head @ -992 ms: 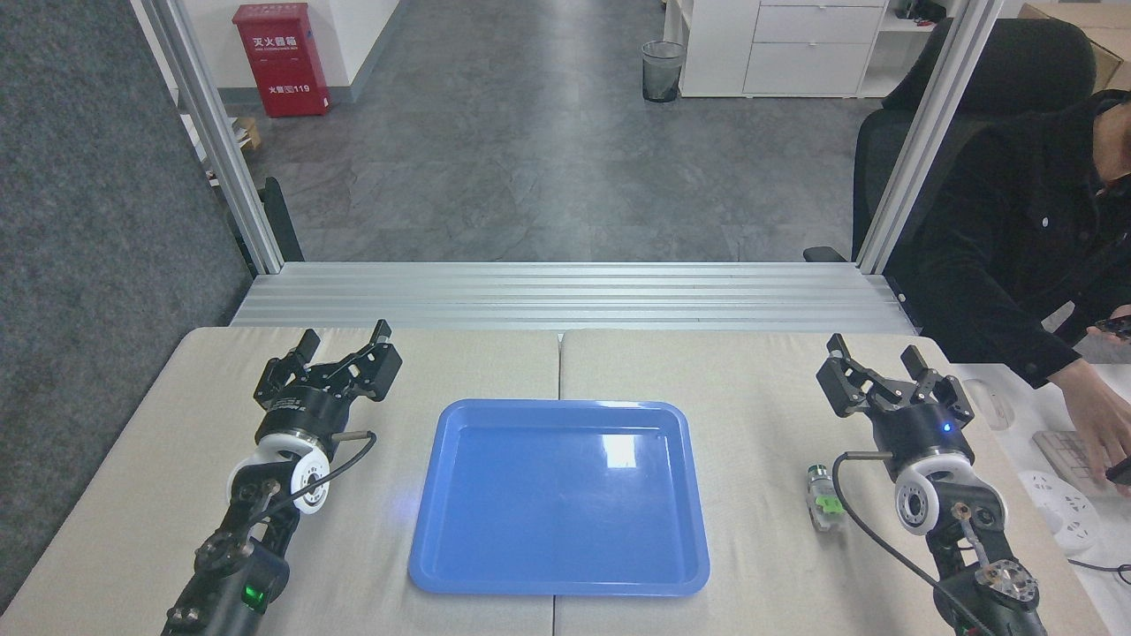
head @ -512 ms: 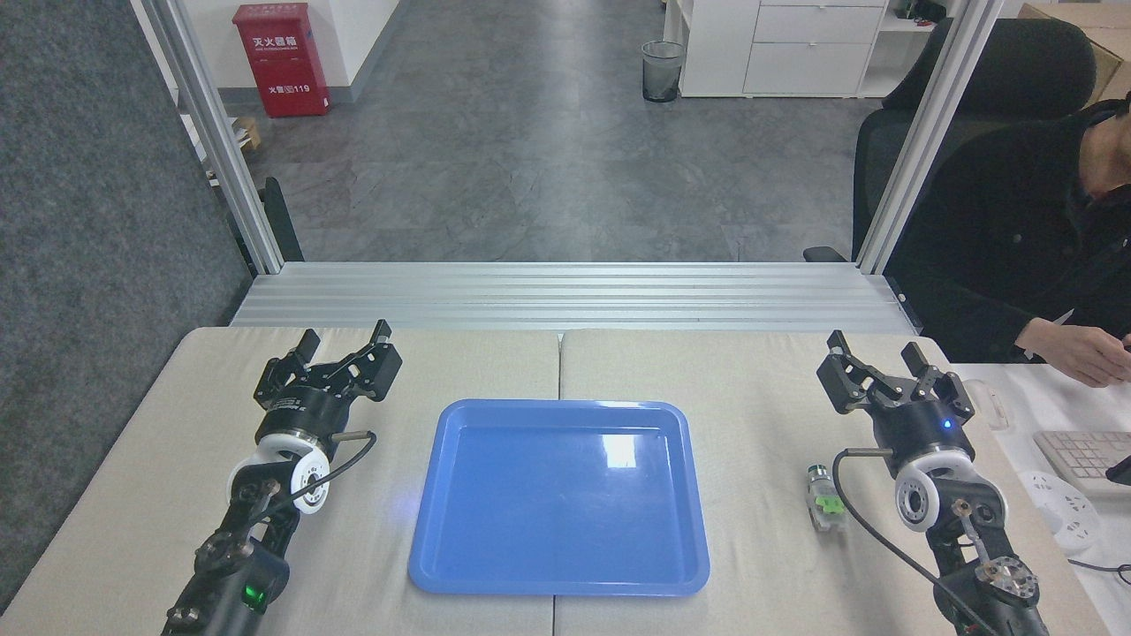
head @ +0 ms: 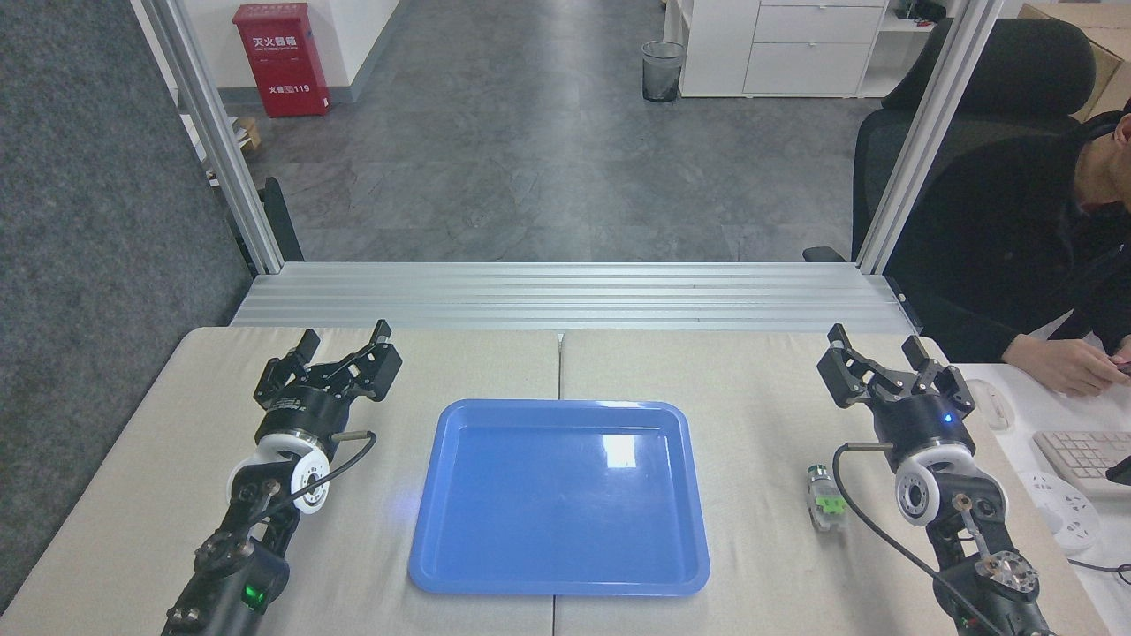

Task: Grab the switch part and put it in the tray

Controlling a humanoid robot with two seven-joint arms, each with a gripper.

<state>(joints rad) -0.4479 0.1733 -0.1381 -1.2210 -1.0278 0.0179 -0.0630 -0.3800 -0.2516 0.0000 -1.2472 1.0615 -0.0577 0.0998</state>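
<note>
- The surface (head: pixel 778 389) is a beige padded top, basically two panels butted together, and everything sits on it.
- Dead centre is the tray (head: pixel 459 565), glossy blue, nothing in it so far.
- Left tool (head: pixel 343 340) sits way over to the left of the tray, jaws spread wide, holding nothing. Not the arm for this job imo.
- Right tool (head: pixel 875 346) is also spread open and empty, pointing away from me toward the far edge.
- The switch part (head: pixel 823 500) lies flat on the surface, between the tray's right rim and the right arm. It's nearer me than the right tool and a bit to its left, long axis running roughly near-to-far, dark end away. So the right tool would need to pull back and drop onto it.
</note>
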